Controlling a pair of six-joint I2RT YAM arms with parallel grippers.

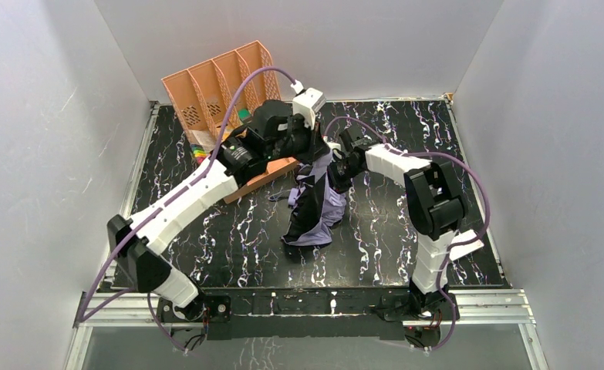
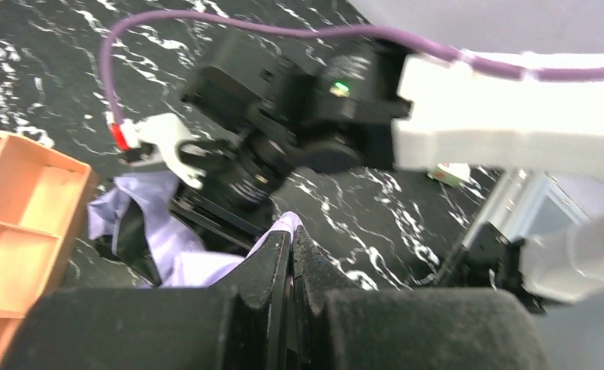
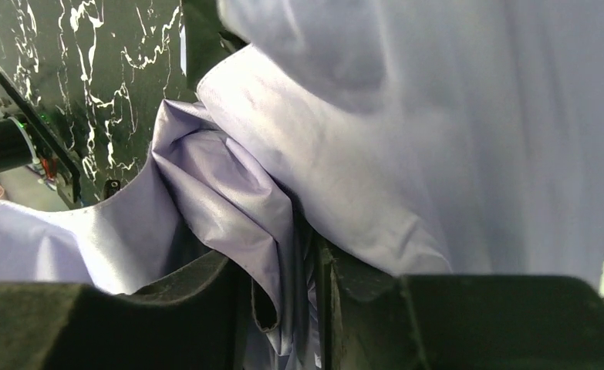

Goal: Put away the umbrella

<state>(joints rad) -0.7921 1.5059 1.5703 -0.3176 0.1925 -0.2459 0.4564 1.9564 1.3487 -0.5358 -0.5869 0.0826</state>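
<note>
Boxed in on three sides by plain white walls (image 1: 44,116), matte and evenly lit, faintly scuffed. Floored with a black tabletop (image 1: 229,254), veined in white like marble. Edged at the near side by a silver metal frame (image 1: 499,304).

No readable text, label or number shows anywhere.

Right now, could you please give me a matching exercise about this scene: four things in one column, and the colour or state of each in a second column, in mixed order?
Things:
1 umbrella
2 organiser
3 table
4 left gripper

Descriptions:
a black, white veins
b shut on fabric
c peach, far left corner
d lavender, crumpled mid-table

Pairs: 1-d, 2-c, 3-a, 4-b
</note>
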